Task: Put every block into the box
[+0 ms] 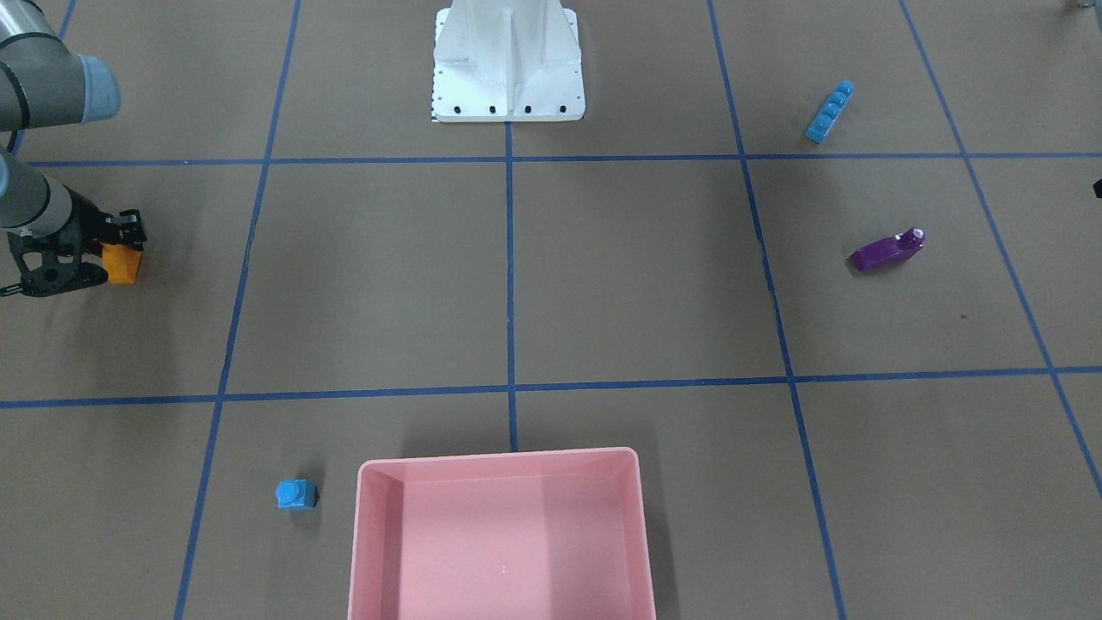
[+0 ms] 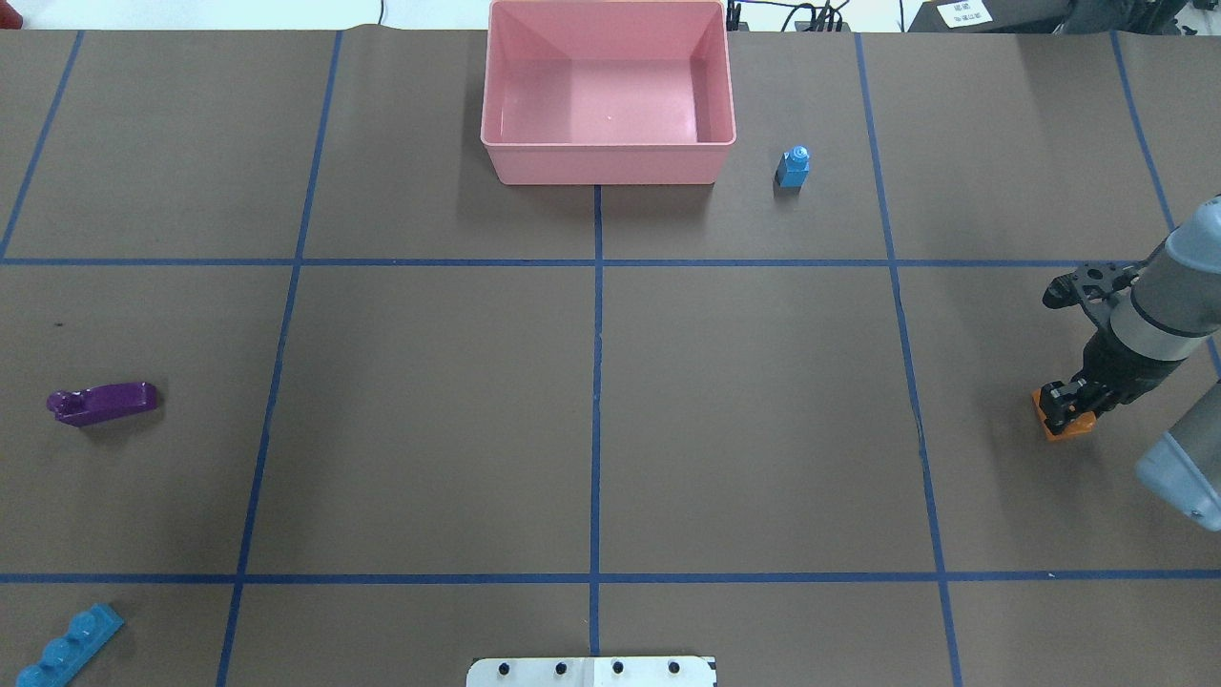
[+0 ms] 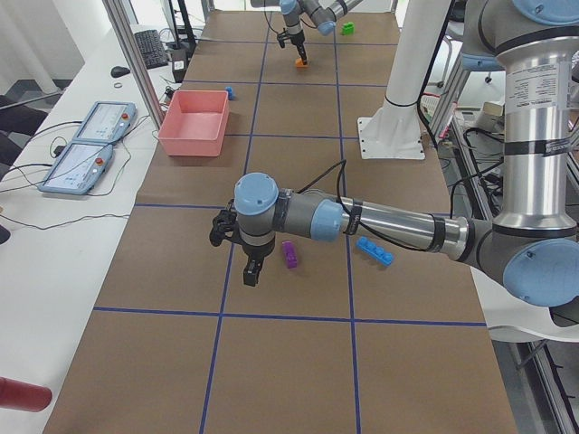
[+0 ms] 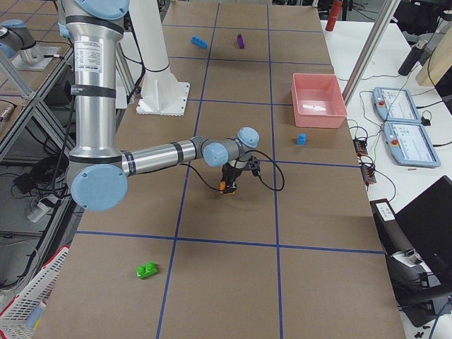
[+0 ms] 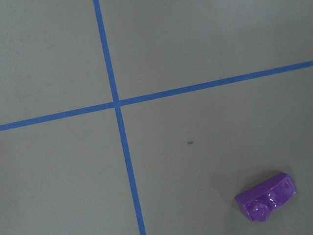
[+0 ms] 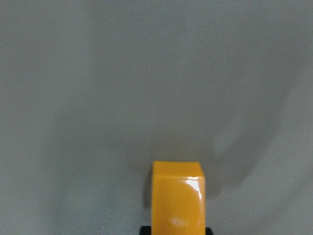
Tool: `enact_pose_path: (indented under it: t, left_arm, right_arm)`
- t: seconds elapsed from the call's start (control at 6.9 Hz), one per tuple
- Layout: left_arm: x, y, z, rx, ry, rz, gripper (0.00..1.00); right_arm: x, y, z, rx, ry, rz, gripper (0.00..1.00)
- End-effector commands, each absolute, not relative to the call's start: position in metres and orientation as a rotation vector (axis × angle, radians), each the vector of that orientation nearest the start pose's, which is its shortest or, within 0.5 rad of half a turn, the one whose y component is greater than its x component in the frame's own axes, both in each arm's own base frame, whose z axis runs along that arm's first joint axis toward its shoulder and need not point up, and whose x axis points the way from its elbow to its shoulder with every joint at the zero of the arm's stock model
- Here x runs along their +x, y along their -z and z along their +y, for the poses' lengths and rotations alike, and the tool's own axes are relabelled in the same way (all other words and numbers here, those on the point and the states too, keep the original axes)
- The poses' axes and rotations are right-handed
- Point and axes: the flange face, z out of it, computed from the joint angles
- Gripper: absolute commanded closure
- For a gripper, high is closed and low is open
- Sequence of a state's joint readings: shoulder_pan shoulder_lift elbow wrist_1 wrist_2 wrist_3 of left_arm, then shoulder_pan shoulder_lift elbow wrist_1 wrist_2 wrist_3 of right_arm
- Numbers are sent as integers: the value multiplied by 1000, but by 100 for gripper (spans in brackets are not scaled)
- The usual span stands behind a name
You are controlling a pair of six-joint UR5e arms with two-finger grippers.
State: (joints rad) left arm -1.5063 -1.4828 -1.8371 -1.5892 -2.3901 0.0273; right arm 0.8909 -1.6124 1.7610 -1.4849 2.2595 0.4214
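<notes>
**Orange block pinched in the right tool, four more scattered on the desk**

The right tool [image 2: 1065, 407] is low at the right side of the desk [image 2: 763, 429], its fingers clamped on the orange block [image 1: 123, 265]. Its wrist camera shows that glossy orange block at the bottom middle. Whether the block touches the paper or hangs just above it, I can't tell.

The box [image 2: 608, 164] sits central at the far edge, well apart from that tool. Between the two stands the small blue cube [image 2: 793, 167], stud up, near the box's right wall but not touching it.

On the left, the purple block [image 2: 102, 402] lies alone. The long blue block [image 2: 67, 649] lies angled at the near left corner. The white base plate [image 1: 508, 65] holds the near middle.

The left tool [image 3: 252, 274] shows only in the left-end view, hanging fingers-down just beside the purple block. Open or closed, can't tell. Its wrist camera catches no fingers, only the purple block low in the corner and a crossing of blue tape lines [image 5: 116, 103].

The green block [image 4: 147, 269] appears in the two end views only, out at the right end past the right arm. The overhead and front views don't reach it. The end views also show two control pendants [image 4: 399, 106] on a side table beyond the box.
</notes>
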Motion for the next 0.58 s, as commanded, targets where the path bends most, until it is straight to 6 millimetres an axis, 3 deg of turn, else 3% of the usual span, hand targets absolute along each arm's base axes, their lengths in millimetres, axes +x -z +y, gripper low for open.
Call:
enact_pose_path:
  t: [0.0,0.43]
  left_arm:
    - [-27,-551,-466,188,-161,825,0]
    - [41,-527,-460,178,-283,836,0]
  right_arm:
    - [-235,-560,-415,-135,322,-723,100]
    - [-156,-494,-441,39,201,-786,100]
